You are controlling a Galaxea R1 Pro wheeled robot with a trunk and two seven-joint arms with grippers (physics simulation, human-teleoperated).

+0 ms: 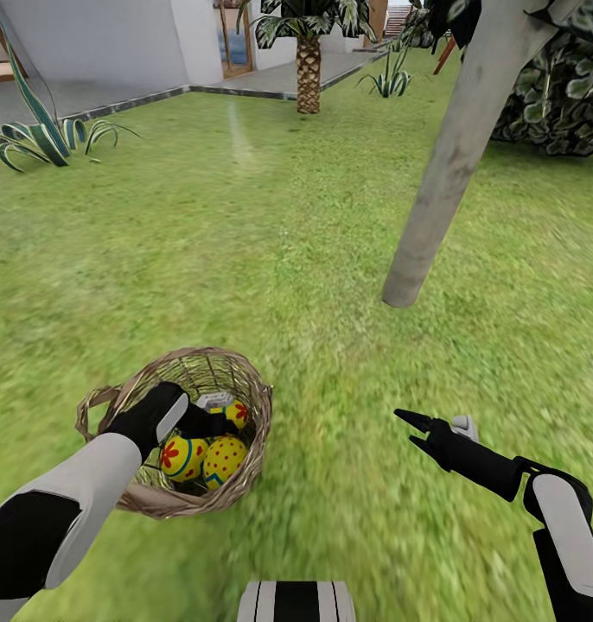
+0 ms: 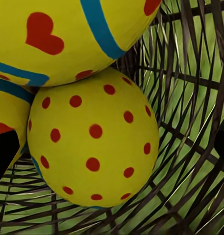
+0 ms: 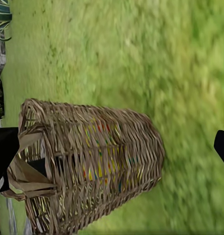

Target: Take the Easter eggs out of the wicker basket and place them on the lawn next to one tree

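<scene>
Head view, left to right. One spiky striped plant (image 1: pixel 37 138) stands at the far left edge of the lawn (image 1: pixel 245 242). My left gripper (image 1: pixel 212 421) is down inside the one basket (image 1: pixel 245 471), which stands on the grass at lower left. I count three eggs (image 1: pixel 225 460) in the basket: two plain to see, the third mostly hidden behind the gripper. I cannot tell how the left jaws stand; the fingers are buried among the eggs.

The left wrist view sits very close on the eggs: one with red dots (image 2: pixel 92 142), one with a heart and blue bands (image 2: pixel 62 39), and a third cut off at the frame edge (image 2: pixel 6 115). Basket weave (image 2: pixel 190 122) lies behind them.

One palm (image 1: pixel 308 60) stands at top centre by the paving. One pale tree trunk (image 1: pixel 456 155) leans up to the right of centre, its crown cut off. My right gripper (image 1: pixel 414 429) hovers over bare grass at lower right, jaws spread, holding nothing.

The right wrist view shows the basket (image 3: pixel 92 166) from the side, egg colours faint through the weave.

I can read no writing or labels.
</scene>
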